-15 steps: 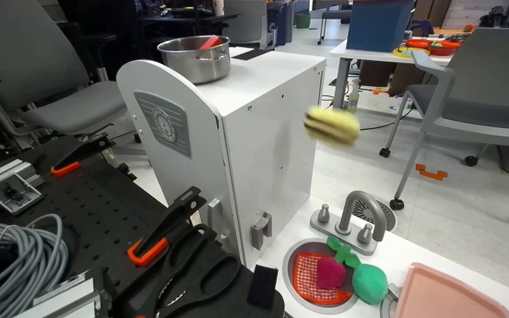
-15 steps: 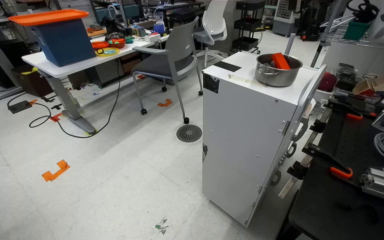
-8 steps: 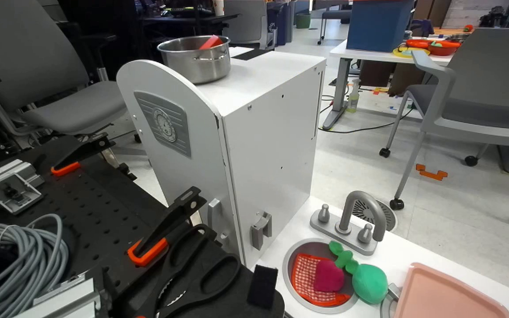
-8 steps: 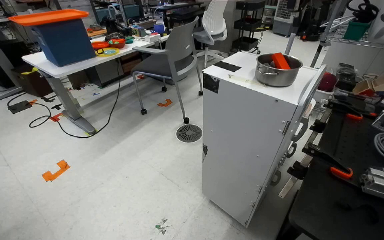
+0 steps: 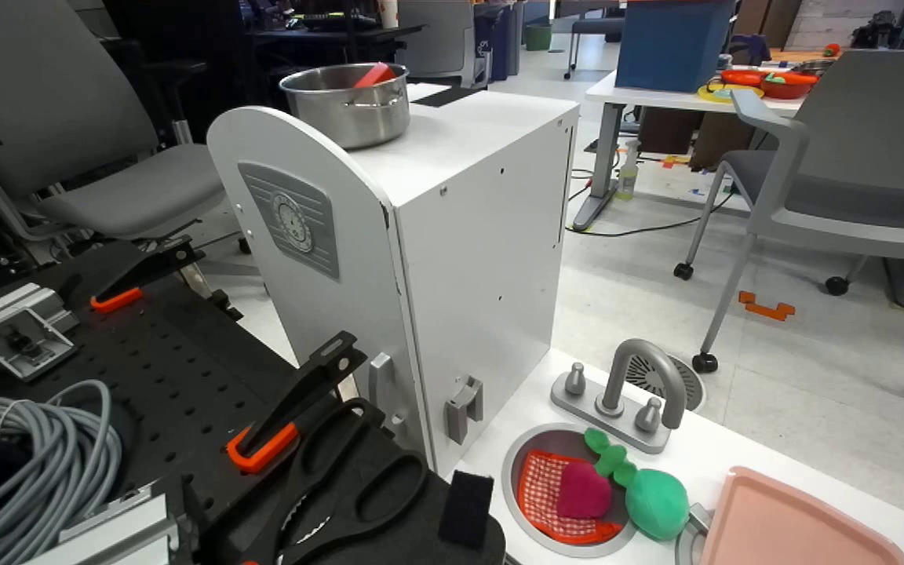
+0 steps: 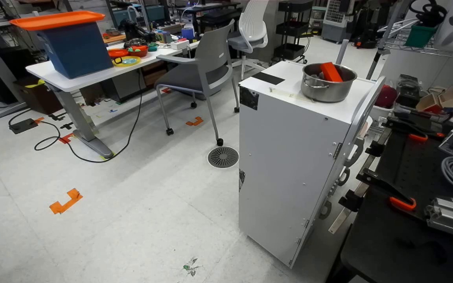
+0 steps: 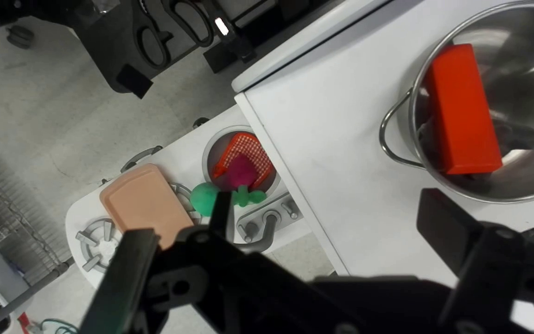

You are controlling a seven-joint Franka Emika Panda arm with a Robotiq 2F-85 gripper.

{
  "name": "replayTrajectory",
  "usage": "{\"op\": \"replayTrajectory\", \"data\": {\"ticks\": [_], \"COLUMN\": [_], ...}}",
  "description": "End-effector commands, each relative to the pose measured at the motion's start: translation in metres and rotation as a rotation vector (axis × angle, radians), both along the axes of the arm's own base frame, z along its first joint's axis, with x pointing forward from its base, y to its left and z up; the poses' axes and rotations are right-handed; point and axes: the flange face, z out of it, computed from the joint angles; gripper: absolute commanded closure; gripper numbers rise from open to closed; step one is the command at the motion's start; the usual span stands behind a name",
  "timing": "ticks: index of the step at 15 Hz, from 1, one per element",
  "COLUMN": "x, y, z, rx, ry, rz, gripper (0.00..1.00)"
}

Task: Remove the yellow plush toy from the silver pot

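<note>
The silver pot (image 7: 533,76) stands on top of the white cabinet, at the right edge of the wrist view. It also shows in both exterior views (image 5: 346,118) (image 6: 325,91). A red block (image 7: 464,109) lies inside it, leaning against the wall. The yellow plush toy is out of view in all current frames. My gripper (image 7: 326,197) is open in the wrist view, with nothing between its fingers. It is above the cabinet's edge, with its right finger close to the pot's rim in the picture. The gripper shows in only one of the exterior views, at the top edge.
The white cabinet (image 5: 483,235) drops to a lower counter with a sink (image 5: 511,479). The sink holds a red checked cloth (image 5: 540,486) and a pink toy (image 5: 584,490). A green toy (image 5: 656,504), grey faucet (image 5: 640,353) and pink tray (image 5: 797,526) are nearby.
One second ago the blurred yellow toy was in mid-air beside the cabinet; half a second ago it was out of view. The pink toy and cloth in the sink have shifted slightly.
</note>
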Motion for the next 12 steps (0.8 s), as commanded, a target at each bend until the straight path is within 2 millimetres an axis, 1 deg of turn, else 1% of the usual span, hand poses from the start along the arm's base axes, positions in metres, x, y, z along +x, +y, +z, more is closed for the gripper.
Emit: {"op": "replayTrajectory", "data": {"ticks": [1,3,4,12], "x": [-0.0019,-0.0023,0.0008,0.0010], "y": [0.0049,0.0078,0.0033,0.0056], "z": [0.0069,0.0087,0.0012,0.0023], "rx": [0.010,0.009,0.001,0.001], "ry": [0.001,-0.007,0.000,-0.002], "rz": [0.003,0.018,0.008,0.012], "gripper": [0.00,0.00,0.00,0.00]}}
